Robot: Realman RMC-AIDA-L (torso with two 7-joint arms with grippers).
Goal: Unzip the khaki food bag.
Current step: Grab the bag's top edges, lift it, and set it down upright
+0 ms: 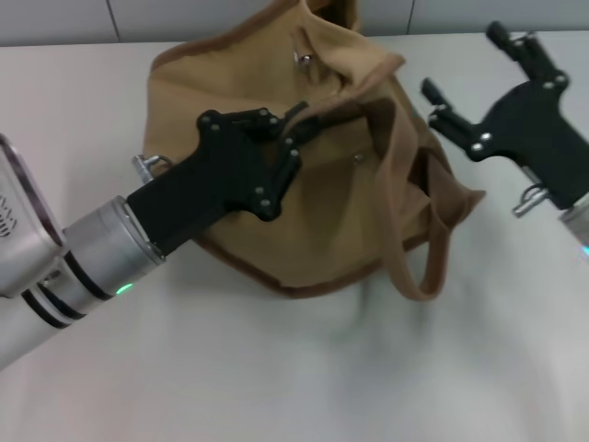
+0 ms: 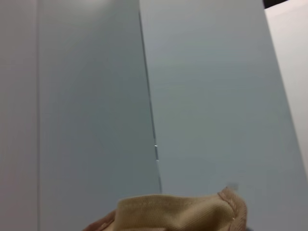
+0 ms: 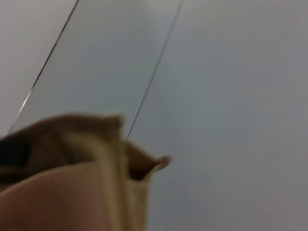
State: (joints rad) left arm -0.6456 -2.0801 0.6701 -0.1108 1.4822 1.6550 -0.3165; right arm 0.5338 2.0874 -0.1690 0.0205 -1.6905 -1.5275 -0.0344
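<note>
The khaki food bag (image 1: 340, 212) lies slumped on the white table in the middle of the head view, its top rim facing the far side and one wide handle (image 1: 405, 230) hanging toward the near side. A small metal piece (image 1: 302, 58) shows at the top rim. My left gripper (image 1: 299, 124) reaches over the bag's upper face, its tip at the dark gap of the top edge. My right gripper (image 1: 465, 64) is open, just to the right of the bag and clear of it. A bit of khaki cloth shows in the left wrist view (image 2: 178, 214) and in the right wrist view (image 3: 62, 183).
The white table (image 1: 276, 368) stretches to the near side and to both sides of the bag. A grey panelled wall (image 1: 55, 18) runs along the far edge.
</note>
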